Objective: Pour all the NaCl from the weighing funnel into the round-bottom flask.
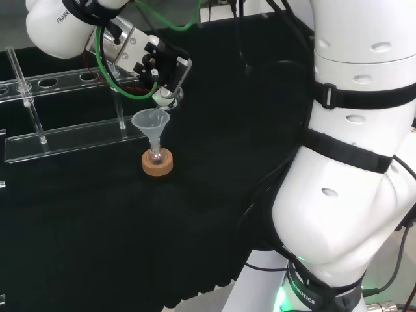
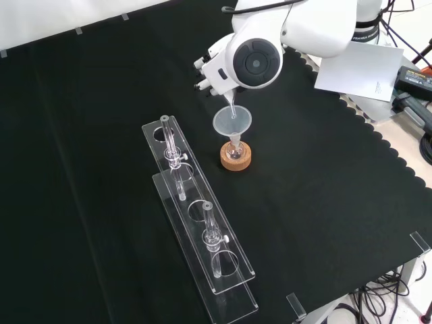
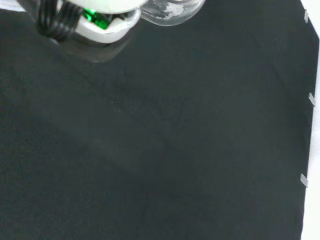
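Flask [image 1: 156, 156], small and clear, sits in cork ring [image 1: 158, 166] under funnel [image 1: 150, 123].

Even, bright overhead lighting — black cloth [image 2: 337, 202] absorbing most of it, shadows barely visible. Mild glare on white arm links [image 1: 351, 195] in head view. Clear rack [image 2: 196, 223] edges catching faint highlights. Wrist view soft — white hand [image 3: 107, 22] blurred, out of focus.
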`<state>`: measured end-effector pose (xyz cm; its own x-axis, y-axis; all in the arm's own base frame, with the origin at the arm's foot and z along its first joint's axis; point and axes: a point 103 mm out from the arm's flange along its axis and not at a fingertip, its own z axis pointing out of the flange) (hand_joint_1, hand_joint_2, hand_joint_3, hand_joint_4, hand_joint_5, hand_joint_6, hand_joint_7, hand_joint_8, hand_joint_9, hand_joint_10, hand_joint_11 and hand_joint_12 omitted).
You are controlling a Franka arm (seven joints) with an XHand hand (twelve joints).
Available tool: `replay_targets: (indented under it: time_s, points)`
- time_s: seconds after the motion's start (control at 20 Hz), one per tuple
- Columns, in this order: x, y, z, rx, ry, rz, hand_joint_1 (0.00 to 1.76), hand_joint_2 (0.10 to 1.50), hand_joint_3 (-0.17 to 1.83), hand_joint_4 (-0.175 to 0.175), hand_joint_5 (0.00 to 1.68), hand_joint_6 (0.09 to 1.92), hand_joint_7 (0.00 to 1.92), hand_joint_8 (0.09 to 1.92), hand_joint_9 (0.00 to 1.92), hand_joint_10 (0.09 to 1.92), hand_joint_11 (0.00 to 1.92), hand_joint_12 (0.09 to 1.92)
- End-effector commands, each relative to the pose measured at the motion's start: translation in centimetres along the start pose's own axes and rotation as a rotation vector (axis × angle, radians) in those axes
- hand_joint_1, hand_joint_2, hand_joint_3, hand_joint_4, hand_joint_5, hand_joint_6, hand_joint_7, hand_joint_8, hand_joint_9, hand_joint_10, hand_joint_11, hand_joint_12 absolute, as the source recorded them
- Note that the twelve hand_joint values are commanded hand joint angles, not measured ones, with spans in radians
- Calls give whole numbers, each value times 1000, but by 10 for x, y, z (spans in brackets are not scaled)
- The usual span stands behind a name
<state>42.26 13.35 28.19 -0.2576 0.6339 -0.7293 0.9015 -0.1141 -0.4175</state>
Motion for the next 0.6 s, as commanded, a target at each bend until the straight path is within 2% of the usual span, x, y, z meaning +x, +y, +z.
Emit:
replay_targets:
  time_s: [0.05, 0.6]
  points:
    - [-2, 0, 1, -4, -26, 3, 1126, 708, 525, 175, 1324, 527, 653, 640, 1106, 181, 998, 910]
    - [1, 1, -1, -13, -82, 1, 1126, 707, 526, 175, 1324, 528, 650, 641, 1106, 179, 1002, 908]
